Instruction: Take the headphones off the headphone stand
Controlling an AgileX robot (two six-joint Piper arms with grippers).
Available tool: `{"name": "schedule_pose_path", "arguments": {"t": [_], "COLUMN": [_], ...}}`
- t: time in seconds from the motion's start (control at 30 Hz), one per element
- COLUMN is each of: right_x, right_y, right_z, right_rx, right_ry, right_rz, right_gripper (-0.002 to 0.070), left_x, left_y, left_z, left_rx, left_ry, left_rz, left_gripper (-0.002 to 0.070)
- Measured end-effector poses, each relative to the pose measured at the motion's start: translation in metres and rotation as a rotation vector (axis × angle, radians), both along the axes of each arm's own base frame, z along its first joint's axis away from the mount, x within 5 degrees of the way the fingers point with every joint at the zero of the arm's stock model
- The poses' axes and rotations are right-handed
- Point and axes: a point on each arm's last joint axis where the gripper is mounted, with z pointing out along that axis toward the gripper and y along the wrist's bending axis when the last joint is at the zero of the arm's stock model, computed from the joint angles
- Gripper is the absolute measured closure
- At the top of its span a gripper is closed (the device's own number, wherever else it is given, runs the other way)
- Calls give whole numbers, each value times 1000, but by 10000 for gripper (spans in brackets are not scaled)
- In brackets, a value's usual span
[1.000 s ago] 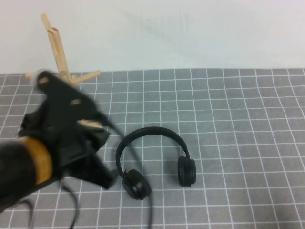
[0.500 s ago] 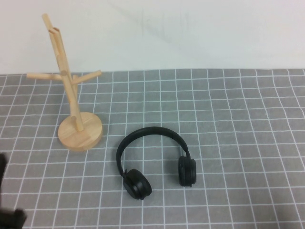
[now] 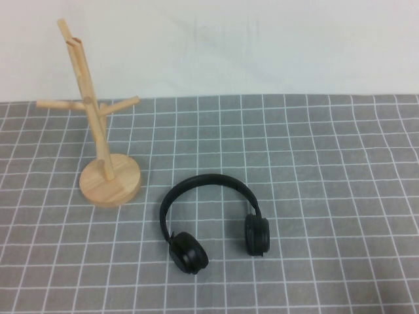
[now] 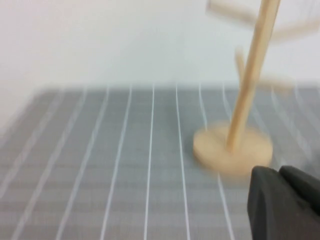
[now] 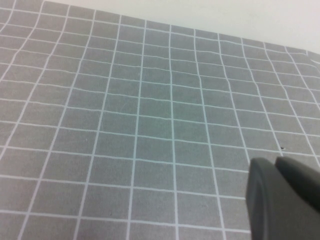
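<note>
Two claws [image 4: 285,200] [image 5: 282,200] aside; headphones' [image 3: 211,219] arch rearward

1. Desk [image 3: 340,170]: flat surface covered by a grey mat with a white grid.
2. Headphone stand [image 3: 109,182]: round wooden base resting on the desk, at the robot's left.
3. Headphones [image 3: 211,221]: lying flat on the desk, just beside the stand's base, apart from it.
4. Left gripper [image 4: 285,200] and right gripper [image 5: 282,195]: each above the desk, off the mat.
</note>
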Motion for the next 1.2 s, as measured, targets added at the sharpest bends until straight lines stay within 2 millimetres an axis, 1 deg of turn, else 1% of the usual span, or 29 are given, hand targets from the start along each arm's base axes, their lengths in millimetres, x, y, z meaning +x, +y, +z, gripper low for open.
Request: {"name": "schedule_pose_path", "arguments": {"t": [0.1, 0.17, 1.2], "right_x": [0, 0, 0], "right_y": [0, 0, 0], "right_z": [0, 0, 0], "right_rx": [0, 0, 0], "right_ry": [0, 0, 0], "right_rz": [0, 0, 0], "right_gripper": [683, 683, 683], "left_x": [-2, -3, -3], "left_y": [1, 1, 1], "left_z": [-11, -14, -14], "left_rx": [6, 8, 9], "left_ry": [122, 158, 164], "left_rz": [6, 8, 8], "left_gripper": [678, 678, 678]}}
